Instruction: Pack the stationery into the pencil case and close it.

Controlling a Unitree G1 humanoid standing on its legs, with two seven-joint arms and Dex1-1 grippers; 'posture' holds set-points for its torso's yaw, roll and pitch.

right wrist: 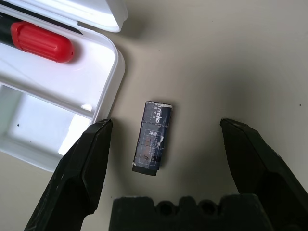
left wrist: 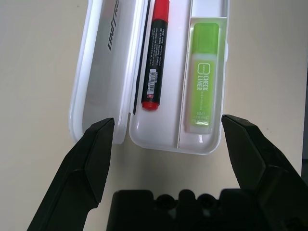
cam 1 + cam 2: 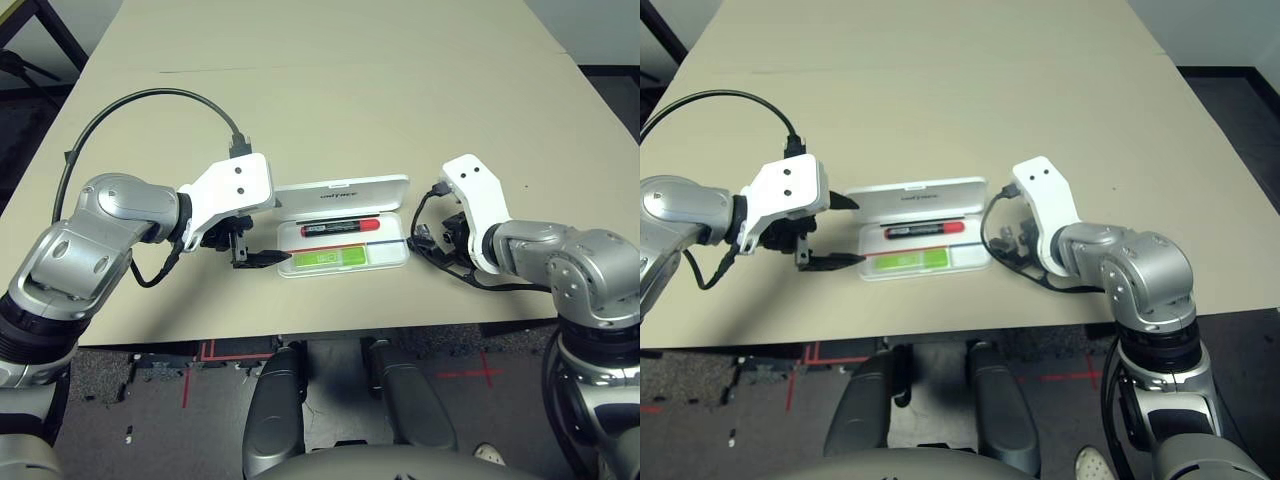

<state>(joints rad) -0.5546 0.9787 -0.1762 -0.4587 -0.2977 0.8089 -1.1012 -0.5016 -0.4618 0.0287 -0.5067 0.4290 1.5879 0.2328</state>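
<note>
Right gripper (image 1: 163, 144) hangs with its two black fingers spread wide, nothing between them but the small dark piece (image 1: 153, 138), which lies flat on the tan table (image 3: 300, 90) just beside the near right corner of the pencil case (image 3: 395, 262), apart from it. Its long axis runs roughly along the line the fingers point, tilted slightly, so the fingers would close across its short sides; the printing on it is too worn to read for certain. Left gripper (image 3: 262, 256) stands likewise spread at the case's left end in the head view, empty, its lower finger seeming close to the end wall. Inside the open tray the green highlighter (image 3: 327, 259) lies in the front compartment and the red marker (image 3: 340, 226) behind it, both with their long axes along the length of the case, running left to right in the head view; the marker's red tip points right. The lid (image 3: 345, 188) stands back at the far side, still open. The likely trouble: the piece is thin and flat, so closing fingers could skid it away or nudge the case wall, and the light case could slide if bumped.
</note>
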